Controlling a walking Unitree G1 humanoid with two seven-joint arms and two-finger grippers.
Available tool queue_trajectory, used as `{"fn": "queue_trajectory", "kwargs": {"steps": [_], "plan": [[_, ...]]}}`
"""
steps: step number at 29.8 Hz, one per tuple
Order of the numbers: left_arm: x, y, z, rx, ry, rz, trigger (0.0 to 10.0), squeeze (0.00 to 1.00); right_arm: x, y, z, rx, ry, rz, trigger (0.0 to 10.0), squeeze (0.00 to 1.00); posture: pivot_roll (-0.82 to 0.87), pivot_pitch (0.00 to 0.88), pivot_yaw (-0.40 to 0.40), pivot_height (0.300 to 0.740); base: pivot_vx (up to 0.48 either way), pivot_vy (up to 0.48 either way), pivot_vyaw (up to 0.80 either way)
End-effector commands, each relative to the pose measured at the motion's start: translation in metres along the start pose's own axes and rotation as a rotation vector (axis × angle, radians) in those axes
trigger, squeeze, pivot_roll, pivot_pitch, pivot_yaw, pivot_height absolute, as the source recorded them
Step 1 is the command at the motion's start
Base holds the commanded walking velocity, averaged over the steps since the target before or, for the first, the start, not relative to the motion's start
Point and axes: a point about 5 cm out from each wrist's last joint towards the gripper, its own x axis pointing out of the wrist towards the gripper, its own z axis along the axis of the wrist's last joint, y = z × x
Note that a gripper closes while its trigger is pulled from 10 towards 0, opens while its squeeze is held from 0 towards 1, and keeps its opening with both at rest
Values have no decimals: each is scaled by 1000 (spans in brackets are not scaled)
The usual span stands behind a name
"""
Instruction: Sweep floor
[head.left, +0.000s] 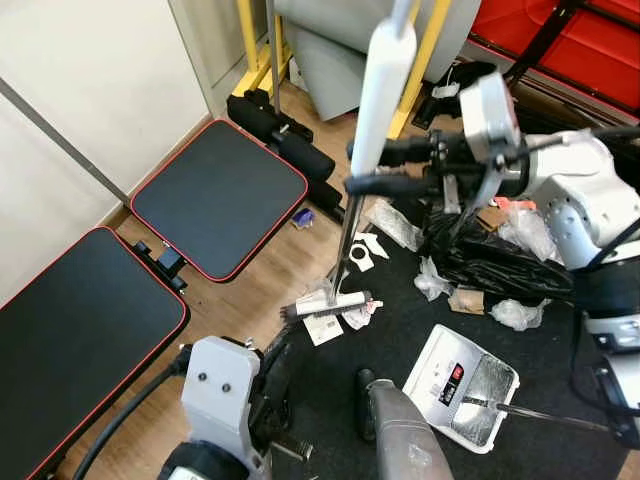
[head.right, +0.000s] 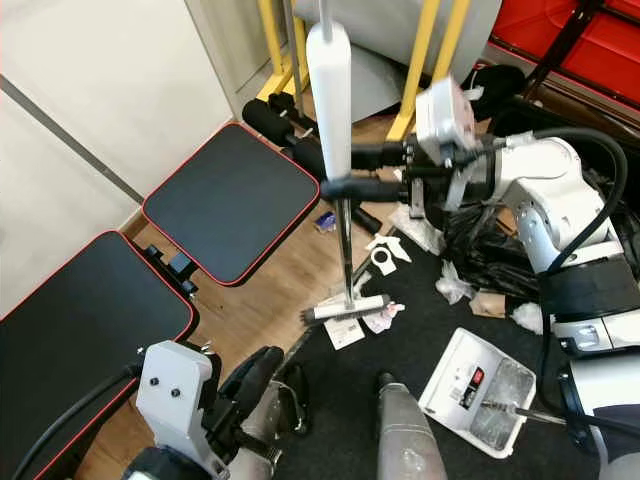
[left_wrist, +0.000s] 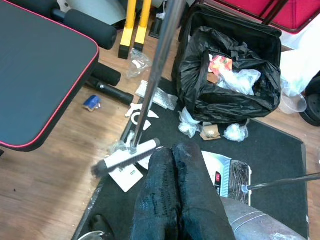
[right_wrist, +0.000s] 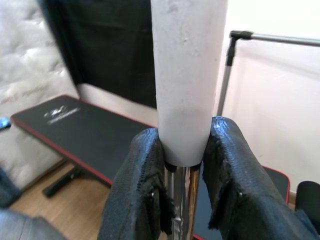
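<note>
Broom (head.left: 345, 215) stood nearly upright, its white grip clamped in the right hand (head.left: 362, 167), bristles resting on paper scraps (head.left: 340, 318) at the edge of the dark mat (head.left: 390, 350). Left hand (left_wrist: 176, 195) hung low, fingers pressed together and empty. Short, flat strokes toward the dustpan (head.left: 461, 385) would likely work best. Behind, an open black rubbish bag (left_wrist: 235, 87) held crumpled plastic and packaging
</note>
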Motion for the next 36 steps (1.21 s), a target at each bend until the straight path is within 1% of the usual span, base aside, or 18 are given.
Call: {"fn": "queue_trajectory", "kwargs": {"steps": [1,2,3,5,8,10,11,12,13,14,16,18,19,22,23,27,28,36], "plan": [[-2,1,-5,-13,26,10,10000,0,2,1,12,-13,-50,-5,10000,0,-25,250,-43,740,0,0,0],[1,1,-6,-13,23,10,10000,0,6,-1,12,-28,-76,-68,10000,0,-30,237,-43,740,0,0,0],[1,1,-6,-13,23,10,10000,0,6,-1,12,-28,-76,-68,10000,0,-30,237,-43,740,0,0,0],[5,3,-8,-12,17,13,10000,0,7,-11,6,-16,-45,-272,10000,0,-35,225,-44,740,0,0,0],[7,4,-9,-11,15,14,10000,0,7,-15,4,-1,-34,-331,10000,0,-36,218,-46,740,0,0,0],[11,6,-10,-9,11,16,10000,0,10,-22,-2,63,-21,-443,10000,0,-44,200,-53,740,0,0,0],[11,6,-10,-9,11,16,10000,0,10,-22,-2,63,-21,-443,10000,0,-44,200,-53,740,0,0,0],[12,6,-11,-9,9,20,10000,0,11,-26,-8,142,-26,-521,10000,0,-47,194,-57,740,0,0,0],[12,6,-11,-9,9,20,10000,0,11,-26,-8,142,-26,-521,10000,0,-47,194,-57,740,0,0,0],[13,7,-12,-9,8,23,10000,0,11,-29,-13,198,-26,-572,10000,0,-49,192,-58,740,0,0,0],[15,9,-13,-15,6,41,10000,0,12,-24,-26,383,-93,-574,10000,0,-54,184,-66,740,0,0,0],[15,9,-13,-19,5,49,10000,0,10,-21,-30,427,-134,-587,10000,0,-54,183,-66,740,0,0,0],[15,9,-13,-19,5,49,10000,0,10,-21,-30,427,-134,-587,10000,0,-54,183,-66,740,0,0,0],[16,10,-13,-15,3,59,10000,0,6,-13,-41,371,-129,-751,10000,0,-60,181,-70,740,0,0,0],[16,10,-13,-15,3,59,10000,0,6,-13,-41,371,-129,-751,10000,0,-60,181,-70,740,0,0,0],[17,14,-13,8,1,75,10000,0,13,-9,-45,388,-114,-894,10000,0,-61,174,-71,740,0,0,-800],[18,16,-13,16,-1,89,10000,0,16,-5,-45,362,-97,-916,10000,0,-62,170,-72,740,0,0,-800],[21,25,-11,43,-18,147,10000,0,30,12,-38,261,-76,-954,10000,0,-61,168,-72,740,0,0,-800]]}}
